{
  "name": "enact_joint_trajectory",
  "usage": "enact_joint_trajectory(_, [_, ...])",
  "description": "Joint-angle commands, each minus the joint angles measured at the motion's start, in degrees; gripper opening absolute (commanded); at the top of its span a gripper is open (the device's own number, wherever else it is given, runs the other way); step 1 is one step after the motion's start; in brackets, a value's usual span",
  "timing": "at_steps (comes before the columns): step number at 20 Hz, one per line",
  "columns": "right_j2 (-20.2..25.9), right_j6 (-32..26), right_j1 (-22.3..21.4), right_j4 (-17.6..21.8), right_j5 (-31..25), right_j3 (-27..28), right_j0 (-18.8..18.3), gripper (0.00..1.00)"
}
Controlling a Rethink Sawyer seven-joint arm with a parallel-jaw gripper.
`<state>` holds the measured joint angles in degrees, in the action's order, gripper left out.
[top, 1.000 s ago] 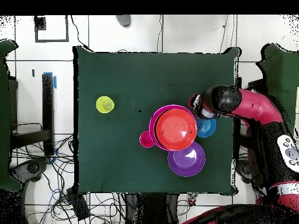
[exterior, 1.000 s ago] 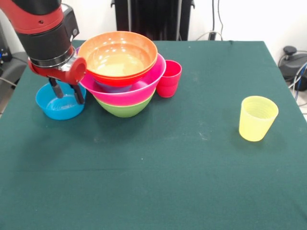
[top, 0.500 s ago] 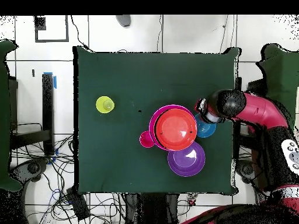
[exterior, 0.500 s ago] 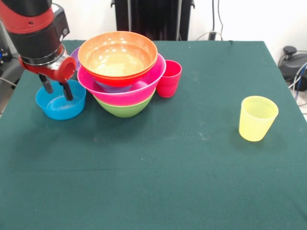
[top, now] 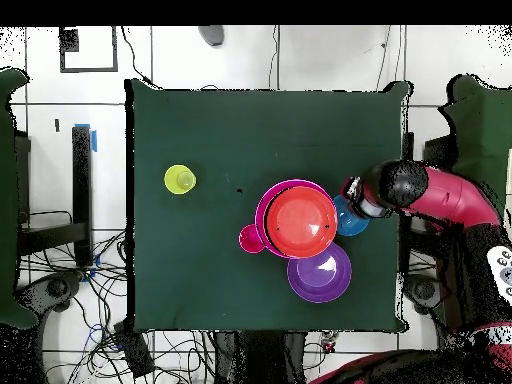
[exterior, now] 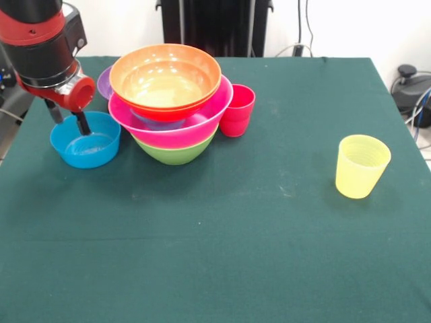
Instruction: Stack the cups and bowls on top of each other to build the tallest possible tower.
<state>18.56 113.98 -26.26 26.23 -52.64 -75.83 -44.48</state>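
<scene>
The tower (exterior: 174,128) has a green bowl (exterior: 176,153) at the bottom, then the big pink bowl (exterior: 202,124), with orange bowls (exterior: 165,77) nested on top; in the overhead view the tower (top: 298,220) shows mostly orange. A red cup (exterior: 237,110) stands against its right side. The yellow cup (exterior: 362,165) stands alone far right, also seen from above (top: 180,180). A small blue bowl (exterior: 85,141) sits left of the tower. My gripper (exterior: 68,120) is open, one finger inside the blue bowl's far rim and one outside it. From above, the gripper (top: 352,194) is at the blue bowl (top: 350,220).
A wide purple bowl (exterior: 104,81) sits behind the tower, shown whole in the overhead view (top: 319,272). The green table (exterior: 222,235) stretches wide between tower and yellow cup. The table's left edge lies close beside the blue bowl.
The gripper has moved left and back in the front view, from over the blue bowl's middle to its far left rim. Bowls and cups have not moved.
</scene>
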Motion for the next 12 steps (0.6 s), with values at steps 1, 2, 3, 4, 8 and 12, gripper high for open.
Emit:
enact_joint_trajectory(1, [-2.8,7.6,2.2,0.1,2.7,2.8,4.1,1.00])
enact_joint_trajectory(2, [-2.9,6.3,2.4,0.4,2.1,3.3,4.2,1.00])
enact_joint_trajectory(3, [-3.0,5.1,2.5,0.6,1.5,3.8,4.3,1.00])
enact_joint_trajectory(4, [-2.9,3.9,2.6,0.7,1.1,4.0,4.2,1.00])
enact_joint_trajectory(8, [-3.2,1.5,3.4,0.9,-0.7,6.0,4.7,1.00])
enact_joint_trajectory(12, [-3.8,0.5,3.9,0.9,-1.5,7.2,5.6,1.00])
